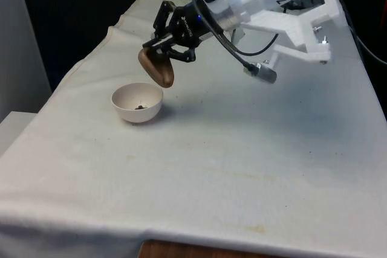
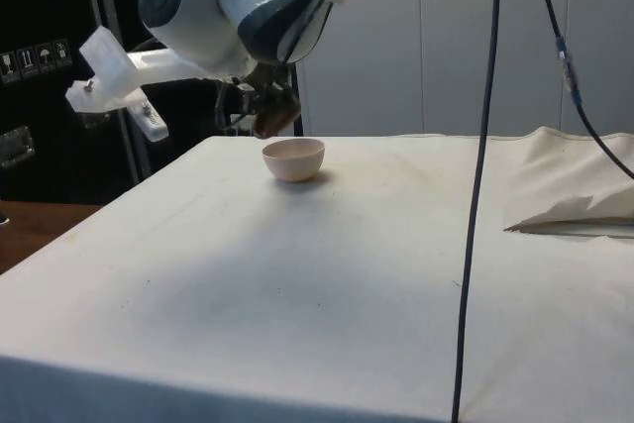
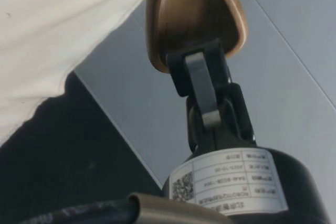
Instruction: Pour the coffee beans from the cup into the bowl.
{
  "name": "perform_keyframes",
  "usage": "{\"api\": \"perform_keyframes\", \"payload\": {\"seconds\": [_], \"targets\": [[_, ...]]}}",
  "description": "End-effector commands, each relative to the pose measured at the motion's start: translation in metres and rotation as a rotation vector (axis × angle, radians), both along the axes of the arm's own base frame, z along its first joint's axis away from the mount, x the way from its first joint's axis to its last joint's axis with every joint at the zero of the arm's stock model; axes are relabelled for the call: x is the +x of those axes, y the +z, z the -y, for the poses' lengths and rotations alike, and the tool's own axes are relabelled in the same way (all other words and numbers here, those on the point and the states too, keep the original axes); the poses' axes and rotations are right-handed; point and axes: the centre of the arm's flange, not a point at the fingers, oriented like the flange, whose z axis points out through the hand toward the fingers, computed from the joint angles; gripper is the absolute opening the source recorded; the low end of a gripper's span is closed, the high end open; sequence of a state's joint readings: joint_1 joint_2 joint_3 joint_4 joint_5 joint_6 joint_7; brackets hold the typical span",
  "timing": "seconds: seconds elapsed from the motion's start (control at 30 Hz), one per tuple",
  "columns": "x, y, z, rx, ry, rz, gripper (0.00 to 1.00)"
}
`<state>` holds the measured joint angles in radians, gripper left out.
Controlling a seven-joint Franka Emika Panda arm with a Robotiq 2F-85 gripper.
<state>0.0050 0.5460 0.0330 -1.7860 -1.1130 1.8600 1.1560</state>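
Robot lab, cloth-draped table (image 1: 254,167), black curtains (image 1: 78,10), hanging cables (image 2: 482,146), dark cabinets (image 2: 40,66)

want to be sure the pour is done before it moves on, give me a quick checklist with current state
1. End effector grips the brown cup by its rim: ok.
2. Cup tipped steeply, above the bowl's rim on the front view's right: ok.
3. Beans in the bowl: ok, a few dark ones at the bottom.
4. Cup fully emptied: cannot tell, though its visible inner wall looks bare in the wrist view.
5. Bowl upright on the white cloth: ok.
6. Spilled beans on the cloth: none seen, ok.
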Motion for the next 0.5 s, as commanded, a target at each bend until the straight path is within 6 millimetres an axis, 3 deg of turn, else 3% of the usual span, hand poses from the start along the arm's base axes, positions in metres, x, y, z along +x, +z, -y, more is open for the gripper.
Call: {"api": "perform_keyframes", "payload": {"seconds": [0.0,0.47], "targets": [[-0.0013,0.0005,-0.0028,0.027,0.004,0.013,0.00],[-0.0012,-0.0050,-0.0109,0.107,-0.010,0.039,0.00]]}}
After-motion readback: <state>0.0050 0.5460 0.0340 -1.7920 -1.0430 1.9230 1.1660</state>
